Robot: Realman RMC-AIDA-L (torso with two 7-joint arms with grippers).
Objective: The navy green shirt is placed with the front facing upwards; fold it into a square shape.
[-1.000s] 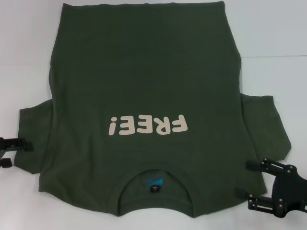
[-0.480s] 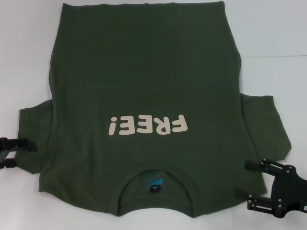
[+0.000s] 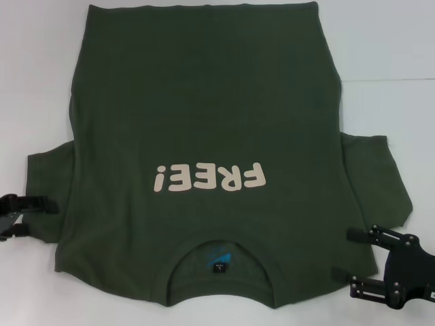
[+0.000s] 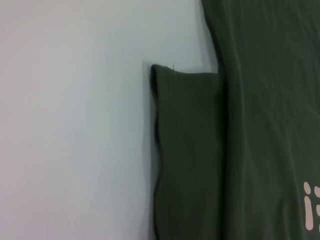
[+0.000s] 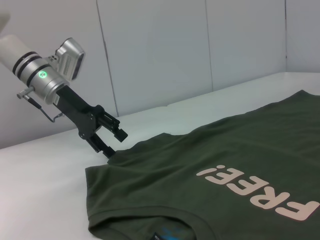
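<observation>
The dark olive green shirt (image 3: 204, 136) lies flat across the frame, collar at bottom centre. The left gripper (image 3: 27, 216) spreads its fingers at the left edge, the right gripper (image 3: 355, 257) at lower right.

Dark olive-green shirt (image 3: 204, 102) with cream "FREE!" print (image 3: 209, 178)

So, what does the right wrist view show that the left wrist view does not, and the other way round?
Only the right wrist view shows the left claw, open at the sleeve edge, the ribbed collar and the grey wall panels. Only the left wrist view shows part of the left short sleeve lying flat from above. Both show the dark olive-green cotton shirt with cream print on the white table.
</observation>
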